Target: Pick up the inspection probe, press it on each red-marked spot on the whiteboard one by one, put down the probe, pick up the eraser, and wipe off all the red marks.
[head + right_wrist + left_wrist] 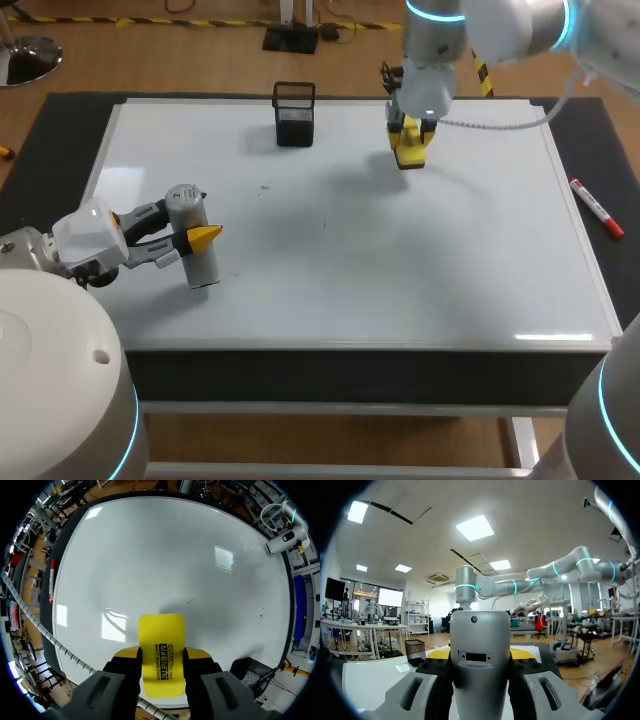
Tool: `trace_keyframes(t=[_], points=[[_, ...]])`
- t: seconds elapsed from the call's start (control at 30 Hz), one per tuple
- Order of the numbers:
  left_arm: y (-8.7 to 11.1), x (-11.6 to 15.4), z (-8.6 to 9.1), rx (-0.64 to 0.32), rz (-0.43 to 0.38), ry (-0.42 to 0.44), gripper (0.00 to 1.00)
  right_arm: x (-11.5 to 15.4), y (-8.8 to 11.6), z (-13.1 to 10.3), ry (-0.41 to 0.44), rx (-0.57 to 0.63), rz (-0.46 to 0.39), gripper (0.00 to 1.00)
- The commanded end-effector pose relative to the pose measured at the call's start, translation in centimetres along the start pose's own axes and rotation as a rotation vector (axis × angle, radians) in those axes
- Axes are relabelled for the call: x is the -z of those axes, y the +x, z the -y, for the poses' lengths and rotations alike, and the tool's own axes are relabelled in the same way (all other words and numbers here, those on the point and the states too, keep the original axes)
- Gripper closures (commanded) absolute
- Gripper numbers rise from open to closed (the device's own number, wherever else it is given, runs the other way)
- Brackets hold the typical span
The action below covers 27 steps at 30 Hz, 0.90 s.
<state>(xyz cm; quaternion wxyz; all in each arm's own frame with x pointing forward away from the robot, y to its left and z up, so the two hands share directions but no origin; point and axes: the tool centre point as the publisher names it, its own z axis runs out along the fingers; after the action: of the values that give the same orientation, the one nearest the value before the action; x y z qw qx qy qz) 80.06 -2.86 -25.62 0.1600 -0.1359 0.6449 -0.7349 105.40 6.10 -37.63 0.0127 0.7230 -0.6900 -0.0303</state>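
Note:
The grey cylindrical probe (192, 240) is held upright above the front-left part of the whiteboard (400, 260), and my left gripper (196, 238) is shut on it from both sides. In the left wrist view the probe (480, 660) fills the gap between the fingers (415, 690). My right gripper (411, 140) hangs over the far middle of the board, shut on the yellow eraser (410, 150). The right wrist view has the eraser (161, 652) clamped between the yellow tips above the whiteboard (175, 555). Only a few faint dark specks (265, 187) show on the board; I see no red marks.
A black mesh holder (294, 113) stands at the far edge of the board, left of the right gripper. A red marker (597, 208) lies on the dark mat beside the board's right edge. The board's raised frame (590, 270) runs along its sides.

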Motion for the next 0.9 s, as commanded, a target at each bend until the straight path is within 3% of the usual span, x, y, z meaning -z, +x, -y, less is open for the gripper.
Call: trace_keyframes(t=[0.03, 0.9], points=[[0.1, 0.0, 0.0, -0.003, 0.002, 0.004, 1.00, -0.4, -0.9, 3.0, -0.097, -0.022, -0.016, 1.00], [0.1, 0.0, 0.0, -0.003, 0.002, 0.004, 1.00, -3.2, -0.1, 4.9, -0.135, -0.096, -0.022, 1.00]])
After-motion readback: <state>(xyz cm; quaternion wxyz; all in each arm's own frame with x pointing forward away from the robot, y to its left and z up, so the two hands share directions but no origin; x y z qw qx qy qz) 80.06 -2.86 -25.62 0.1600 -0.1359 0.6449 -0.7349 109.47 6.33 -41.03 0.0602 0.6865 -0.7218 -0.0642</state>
